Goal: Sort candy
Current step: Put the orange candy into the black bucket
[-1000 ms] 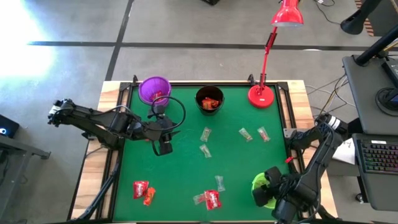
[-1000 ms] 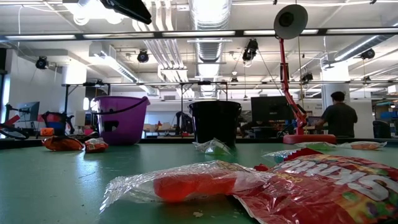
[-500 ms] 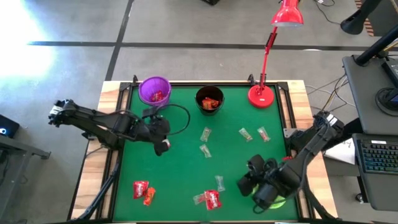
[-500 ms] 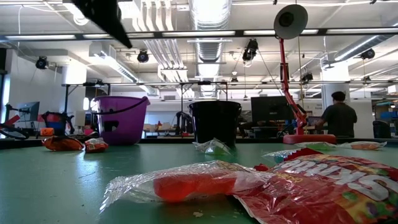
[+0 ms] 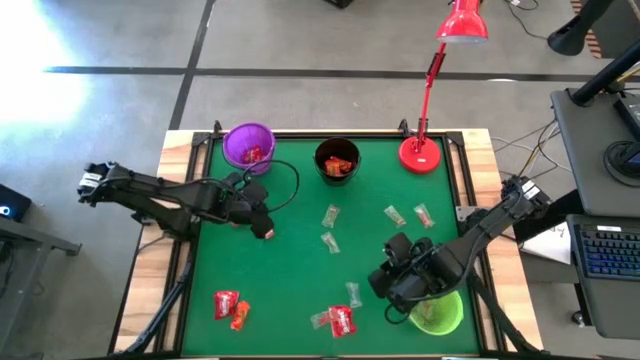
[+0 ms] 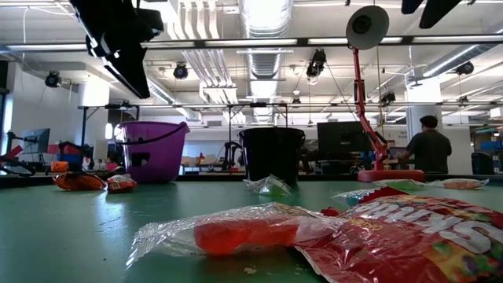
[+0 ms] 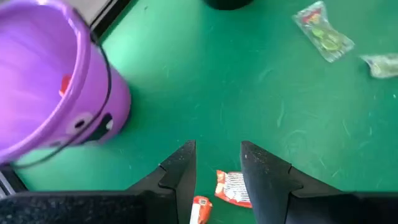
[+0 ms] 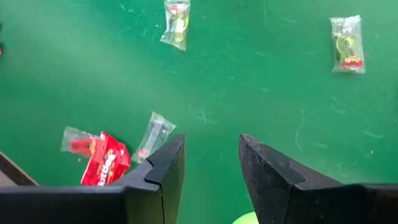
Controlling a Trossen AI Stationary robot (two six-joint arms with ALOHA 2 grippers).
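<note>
Both grippers are hanging above the table with their fingers parted and nothing between them. Right gripper [image 5: 390,282] is hovering over the near right part of the green table [image 5: 300,270], just beside the green cup [image 5: 436,312], while the left gripper [image 5: 262,226] is sitting over the left side, a little in front of the purple cup [image 5: 248,145].

Near the table's far right corner, the red desk lamp [image 5: 421,153] is standing on its round base, its shade reaching out past the table. The black cup [image 5: 337,161] is standing between the lamp and the purple cup, and both cups are holding red and orange pieces.

Candy is lying scattered on the mat: a red packet [image 5: 342,321] with a clear wrapper touching it near the front edge, a red and an orange piece [image 5: 230,306] together at the front left, and clear greenish sweets [image 5: 330,216] spread across the middle and right.

In the low view, a person [image 6: 428,149] is standing far back in the room.
</note>
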